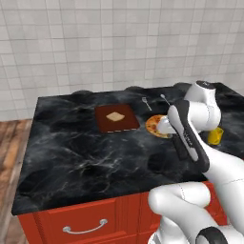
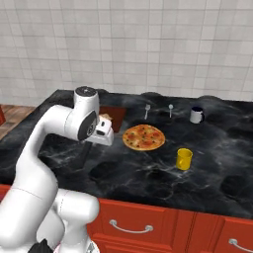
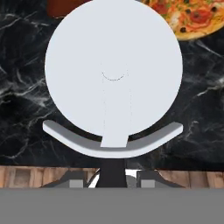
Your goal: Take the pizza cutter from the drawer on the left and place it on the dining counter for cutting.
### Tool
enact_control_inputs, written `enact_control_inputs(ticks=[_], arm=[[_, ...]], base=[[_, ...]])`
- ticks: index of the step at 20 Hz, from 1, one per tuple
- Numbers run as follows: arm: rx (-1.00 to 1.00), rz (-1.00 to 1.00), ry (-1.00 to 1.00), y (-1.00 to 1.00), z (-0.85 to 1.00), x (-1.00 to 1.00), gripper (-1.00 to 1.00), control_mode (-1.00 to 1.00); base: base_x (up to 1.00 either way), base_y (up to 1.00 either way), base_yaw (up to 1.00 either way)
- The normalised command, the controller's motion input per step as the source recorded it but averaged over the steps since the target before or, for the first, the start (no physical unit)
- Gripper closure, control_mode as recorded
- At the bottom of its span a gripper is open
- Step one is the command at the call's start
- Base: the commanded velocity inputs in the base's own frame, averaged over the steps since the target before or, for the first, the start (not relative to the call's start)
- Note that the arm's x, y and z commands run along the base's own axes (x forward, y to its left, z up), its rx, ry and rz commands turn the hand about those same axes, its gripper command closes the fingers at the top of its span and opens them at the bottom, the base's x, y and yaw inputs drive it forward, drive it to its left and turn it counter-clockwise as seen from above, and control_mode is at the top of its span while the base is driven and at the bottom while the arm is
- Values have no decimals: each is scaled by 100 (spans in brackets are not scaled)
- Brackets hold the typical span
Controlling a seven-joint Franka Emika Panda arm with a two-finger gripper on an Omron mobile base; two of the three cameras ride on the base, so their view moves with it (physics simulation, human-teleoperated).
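You had the pizza cutter (image 3: 113, 74) clamped in the pincer (image 3: 113, 177) by its short black handle, the two fingertips (image 3: 148, 177) closed on either side of it and the round pale wheel standing up in front of the hand camera; it hung above the dining counter (image 1: 71, 157), over the black marble near the front edge, and from these views you could not tell how far above the top it was.

The main risk, as I judged it, was the release; had you opened the pincer while the cutter was high, the wheel could have rolled or bounced toward the front edge and dropped to the wooden floor (image 3: 26, 175); the handle was thin, so a sideways knock could also have twisted it in the grip. The pizza (image 2: 144, 137) lay just beyond the hand toward the middle of the counter; a lowering path that drifted that way could have pushed it or landed the wheel on it.

As for containers: the yellow cup (image 2: 184, 158) stood right of the pizza toward the front edge, and the white mug (image 2: 196, 114) sat near the back edge; their contents could not be seen. The brown board (image 1: 116, 118) carried a single pale slice. The red drawers (image 1: 86, 224) below the front edge were shut.
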Motion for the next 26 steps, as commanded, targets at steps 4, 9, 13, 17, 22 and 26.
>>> enact_control_inputs(ticks=[4,9,13,17,22,26], arm=[[3,4,10,-23,-41,100,100,-100],[-1,3,19,14,-42,100,100,-100],[-8,-1,19,25,-23,100,100,-100],[-6,-2,19,6,-27,100,100,-100],[0,0,11,-1,-35,100,100,-100],[0,0,11,-2,-50,100,100,-100]], base=[[0,0,0],[0,0,0],[0,0,0],[0,0,0],[0,0,0],[0,0,0]])
